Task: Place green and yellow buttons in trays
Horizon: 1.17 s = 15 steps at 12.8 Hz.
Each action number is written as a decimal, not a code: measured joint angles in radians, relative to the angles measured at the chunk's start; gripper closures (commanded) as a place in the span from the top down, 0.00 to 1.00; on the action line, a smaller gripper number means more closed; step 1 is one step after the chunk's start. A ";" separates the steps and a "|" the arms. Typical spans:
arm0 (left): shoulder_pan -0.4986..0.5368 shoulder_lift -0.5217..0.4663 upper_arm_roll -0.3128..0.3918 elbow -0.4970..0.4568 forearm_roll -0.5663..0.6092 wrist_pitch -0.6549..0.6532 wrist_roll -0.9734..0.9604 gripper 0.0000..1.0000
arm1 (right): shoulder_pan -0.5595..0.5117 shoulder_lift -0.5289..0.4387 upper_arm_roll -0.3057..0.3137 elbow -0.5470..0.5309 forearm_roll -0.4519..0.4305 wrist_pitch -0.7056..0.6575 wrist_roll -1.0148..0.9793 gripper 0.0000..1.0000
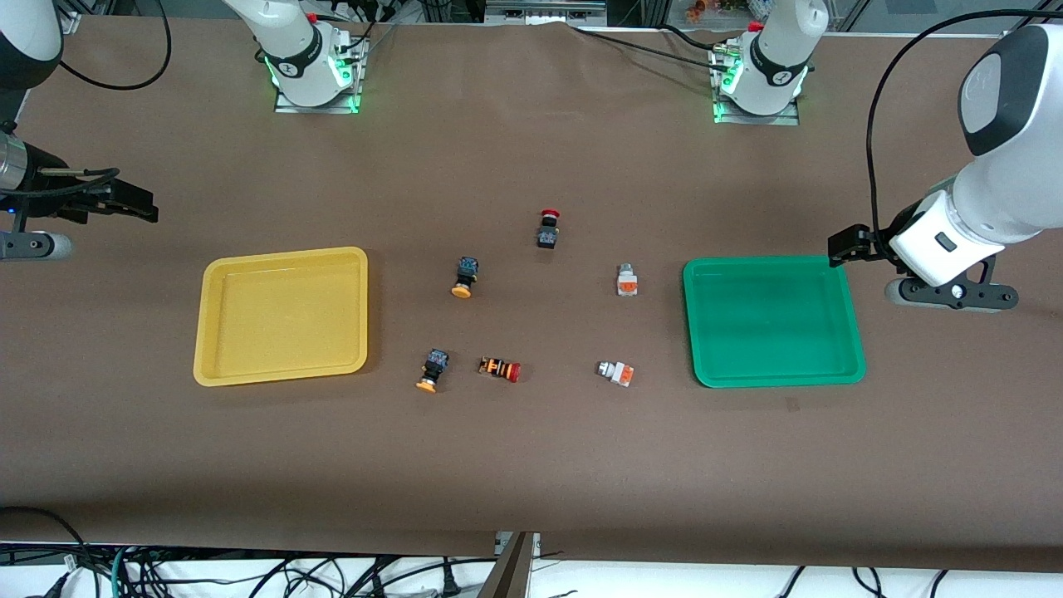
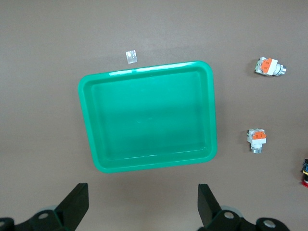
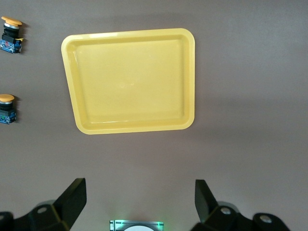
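So far nothing is sorted, as I read it: the shallow yellow plastic tray toward the right arm's end of the brown table and the matching green plastic tray toward the left arm's end both lie bare. All four buttons sit on the table between the trays. The two black-bodied switches with round yellow-orange caps lie closer to the yellow tray, one farther from the front camera and the other nearer to it. The two white-bodied switches with orange faces lie closer to the green tray, one farther from the camera, one nearer. A black switch with a red cap and an orange-striped switch with a red cap lie among them; I judge those should stay put. My left claw hovers just outside the green tray's edge, fingers spread wide and holding nothing. My right claw hangs over bare table off the yellow tray's outer end, equally wide open and holding nothing. By my estimate all four picks and placements remain, and neither claw is near a button yet.
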 measured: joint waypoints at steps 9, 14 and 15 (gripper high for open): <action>-0.005 0.000 0.000 0.000 0.000 0.000 -0.001 1.00 | 0.008 0.006 0.006 0.001 0.023 0.003 0.000 1.00; -0.012 0.007 -0.009 0.000 -0.017 0.000 -0.053 1.00 | 0.051 0.078 0.014 0.000 0.046 0.010 0.000 1.00; -0.021 0.012 -0.015 0.000 -0.031 0.000 -0.087 1.00 | 0.071 0.096 0.015 -0.001 0.051 0.028 0.002 1.00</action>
